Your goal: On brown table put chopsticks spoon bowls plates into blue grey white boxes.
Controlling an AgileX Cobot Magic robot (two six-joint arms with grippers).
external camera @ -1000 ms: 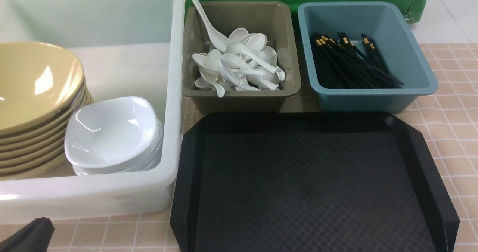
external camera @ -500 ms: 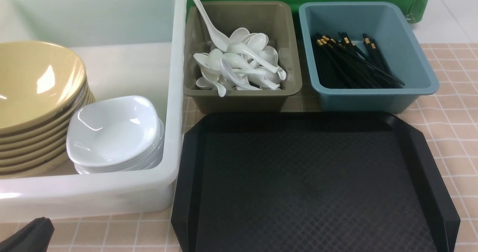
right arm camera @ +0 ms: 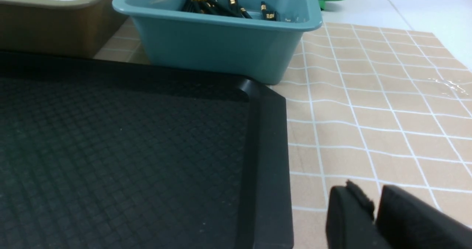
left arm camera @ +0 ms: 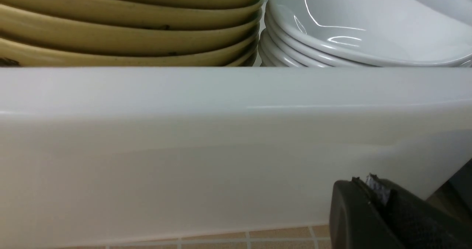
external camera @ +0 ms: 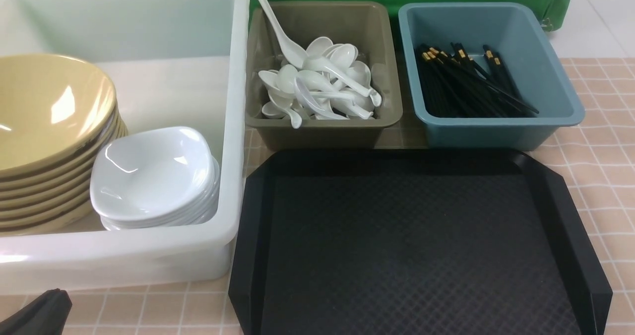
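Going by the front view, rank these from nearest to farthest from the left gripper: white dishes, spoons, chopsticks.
The left gripper sits at the near left corner of that view.
1. White dishes: stacked in the white tub, just beyond the gripper.
2. Spoons: piled in the grey bin, farther back, toward the middle.
3. Chopsticks: in the blue bin, far right.

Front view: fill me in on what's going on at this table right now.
Nothing is being handled at the moment. The bowls and plates sit stacked in the white tub, the spoons lie piled in the grey bin, and the chopsticks lie in the blue bin. The black tray in front holds nothing. The left gripper is shut and empty, low beside the tub's near wall. The right gripper holds nothing, beside the tray over the brown table.
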